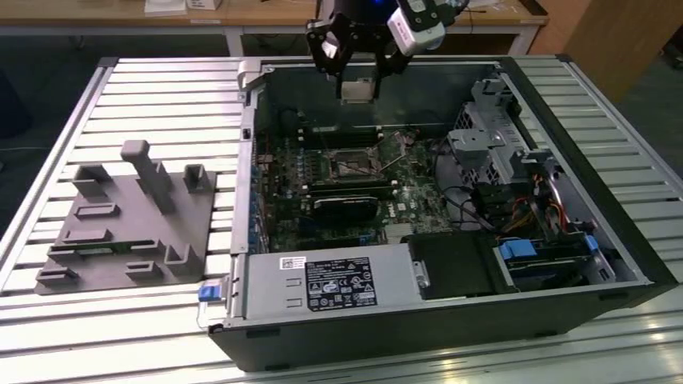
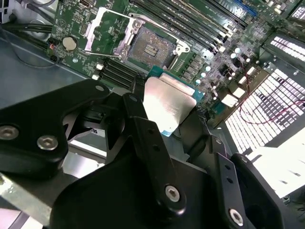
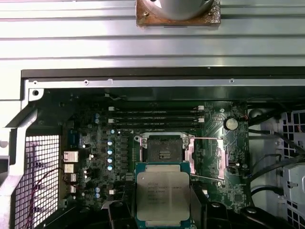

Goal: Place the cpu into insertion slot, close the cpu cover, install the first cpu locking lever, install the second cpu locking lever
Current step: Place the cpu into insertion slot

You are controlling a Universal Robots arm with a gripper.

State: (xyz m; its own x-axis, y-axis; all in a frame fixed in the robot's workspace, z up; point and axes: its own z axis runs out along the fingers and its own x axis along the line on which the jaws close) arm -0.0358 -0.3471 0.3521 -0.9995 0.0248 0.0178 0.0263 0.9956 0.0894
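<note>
Overhead, tool clenched on the cpu, over the open case with its insertion slot, cpu cover seemingly raised.

Exterior view high over the computer case, both wrist views close, sharing the insertion slot

Gripper at top centre of the exterior view, pointing straight down, black fingers clamped on the cpu, held flat.

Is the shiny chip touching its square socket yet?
Apart. In the exterior view the tool holds the cpu up in the air, clear of the insertion slot down on the board.
</note>
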